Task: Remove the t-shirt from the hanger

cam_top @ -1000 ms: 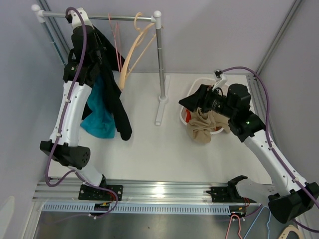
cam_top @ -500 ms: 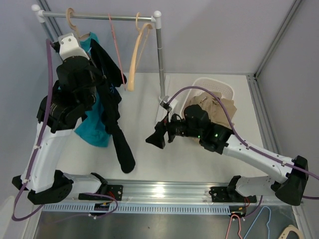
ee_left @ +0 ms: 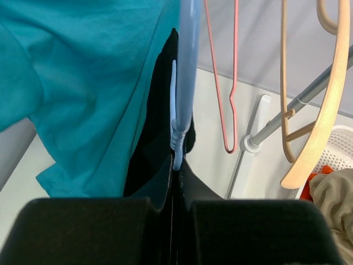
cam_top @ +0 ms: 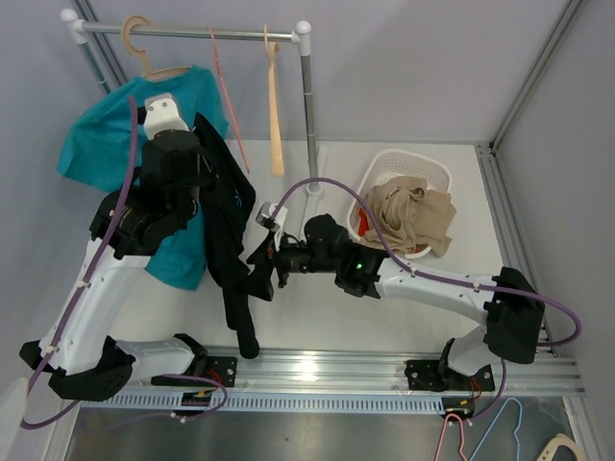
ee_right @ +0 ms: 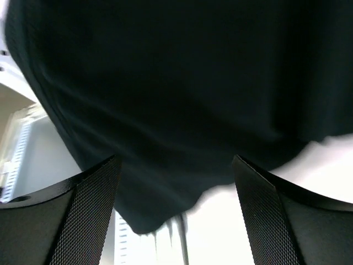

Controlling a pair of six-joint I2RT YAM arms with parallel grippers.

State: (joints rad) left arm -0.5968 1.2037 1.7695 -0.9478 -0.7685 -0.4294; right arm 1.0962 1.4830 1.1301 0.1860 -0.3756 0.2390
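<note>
counter [cam_top: 327, 322]: white, with a white basket [cam_top: 440, 175] of beige clothes set at the right
room: pale grey walls, clothes rail [cam_top: 192, 33] at the back
black t-shirt [cam_top: 229, 240]: draped on a pale blue hanger [ee_left: 185, 72], held up over the counter
left gripper [ee_left: 174, 204]: clamped on that hanger
right gripper [ee_right: 176, 187]: spread wide, shirt hem just ahead

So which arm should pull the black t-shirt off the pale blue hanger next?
Right. The right gripper is open at the lower part of the black t-shirt; the left gripper is shut on the pale blue hanger, holding it up.
</note>
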